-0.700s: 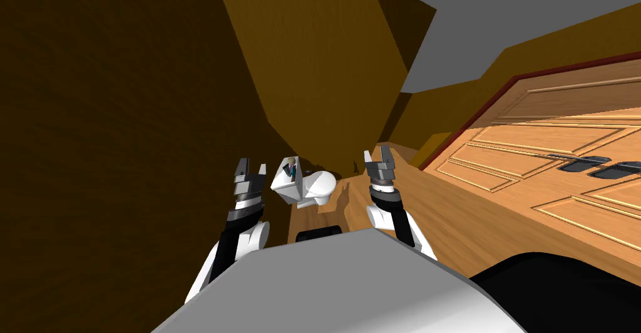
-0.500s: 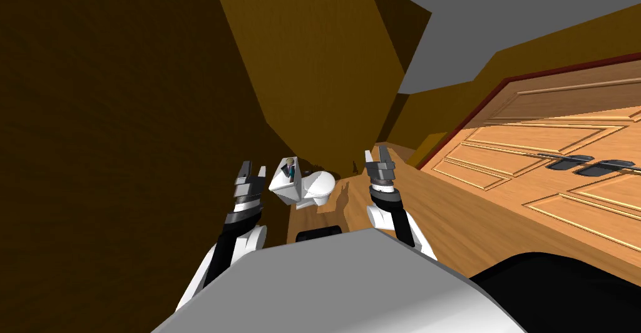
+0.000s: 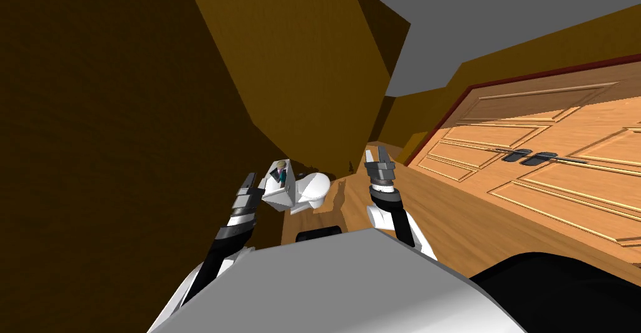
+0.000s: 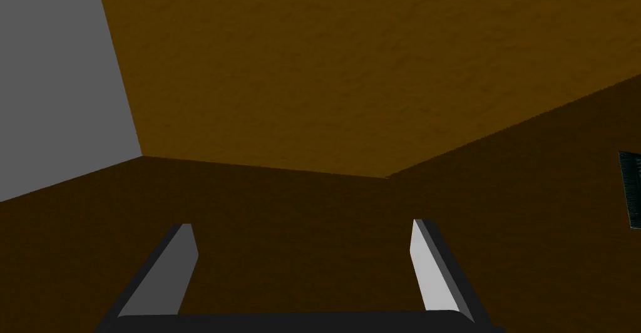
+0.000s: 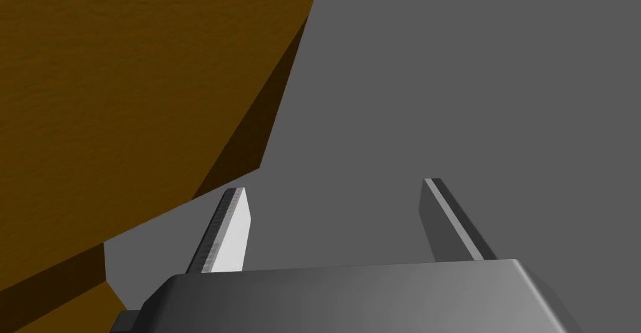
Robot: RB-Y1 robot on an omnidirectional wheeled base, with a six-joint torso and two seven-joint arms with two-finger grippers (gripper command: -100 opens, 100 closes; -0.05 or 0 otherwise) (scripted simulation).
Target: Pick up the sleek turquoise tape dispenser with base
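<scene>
Head view: the turquoise tape dispenser [image 3: 281, 174] stands on the tank of a white toilet [image 3: 315, 187], near the left gripper [image 3: 251, 181]; the right gripper [image 3: 376, 156] is raised on the toilet's other side; left wrist view: the left fingers [image 4: 178, 266] stand apart; right wrist view: the right fingers [image 5: 230, 235] likewise apart

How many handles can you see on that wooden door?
2. One dark handle and a second handle sit side by side on the panelled wooden door, off to my right. Any on its far face would be hidden.
</scene>
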